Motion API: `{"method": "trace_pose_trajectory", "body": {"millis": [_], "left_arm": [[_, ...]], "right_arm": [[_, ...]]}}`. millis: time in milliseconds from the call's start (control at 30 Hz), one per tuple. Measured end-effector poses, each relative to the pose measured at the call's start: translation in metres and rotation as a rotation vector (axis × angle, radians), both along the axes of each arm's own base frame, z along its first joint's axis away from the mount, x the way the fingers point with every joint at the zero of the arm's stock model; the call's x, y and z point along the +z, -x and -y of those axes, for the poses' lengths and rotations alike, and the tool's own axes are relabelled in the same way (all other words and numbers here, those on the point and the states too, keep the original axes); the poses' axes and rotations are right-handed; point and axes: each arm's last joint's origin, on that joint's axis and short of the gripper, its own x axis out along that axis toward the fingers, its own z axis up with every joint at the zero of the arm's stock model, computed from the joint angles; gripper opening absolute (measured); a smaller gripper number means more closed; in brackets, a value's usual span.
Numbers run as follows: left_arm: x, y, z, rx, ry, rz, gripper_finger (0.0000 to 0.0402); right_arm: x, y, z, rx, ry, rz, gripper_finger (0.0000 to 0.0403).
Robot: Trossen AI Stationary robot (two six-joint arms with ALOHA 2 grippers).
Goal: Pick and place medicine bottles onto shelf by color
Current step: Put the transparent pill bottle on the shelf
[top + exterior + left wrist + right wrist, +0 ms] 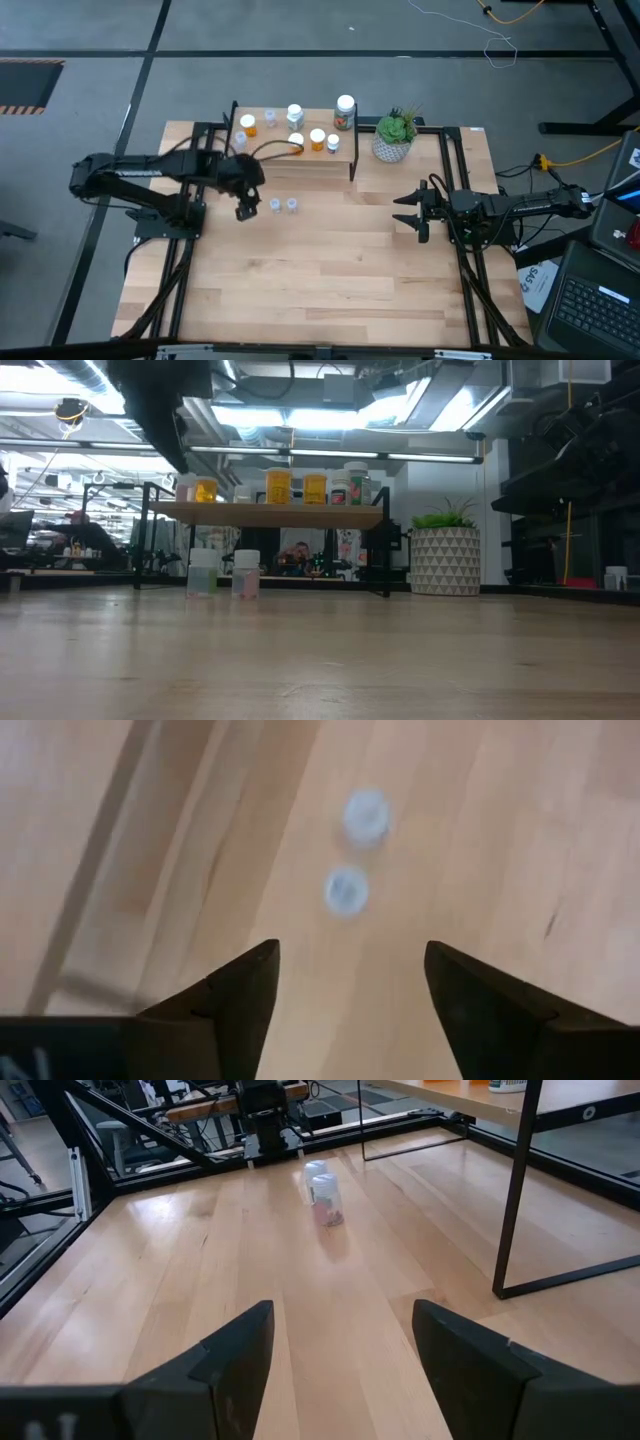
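Note:
Two clear-bluish bottles (283,205) with pale caps stand upright on the table in front of the shelf (300,160); they also show in the low view (224,573) and the right wrist view (322,1195). Several orange bottles (317,138), some pale-capped ones and the larger dark bottle (345,110) stand on the shelf's plank (270,513). My left gripper (243,211) hangs open above the table just left of the clear pair, pointing down; its wrist view shows their caps (346,888) ahead of the open fingers (350,975). My right gripper (402,211) waits open at the table's right, level, facing left.
A potted green plant (394,137) stands right of the shelf at the far edge. The shelf's thin black legs (515,1190) stand near the clear bottles. Black frame rails (170,290) run along both table sides. Bare tabletop (320,280) lies toward the near edge.

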Motion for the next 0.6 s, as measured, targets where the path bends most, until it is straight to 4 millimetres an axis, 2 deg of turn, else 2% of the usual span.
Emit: {"method": "trace_pose_trajectory", "body": {"millis": [133,333,600], "left_arm": [[-0.032,-0.004,0.009,-0.053,-0.083,0.128,0.0245],[-0.073,-0.012,0.009,-0.030,-0.109,0.279,0.0245],[-0.086,-0.010,0.009,-0.018,-0.111,0.256,0.0245]], "right_arm": [[0.000,0.000,0.000,0.000,0.000,-0.001,0.0241],[0.000,0.000,0.000,0.000,0.000,0.000,0.0241],[0.000,0.000,0.000,0.000,0.000,-0.001,0.0241]]}}
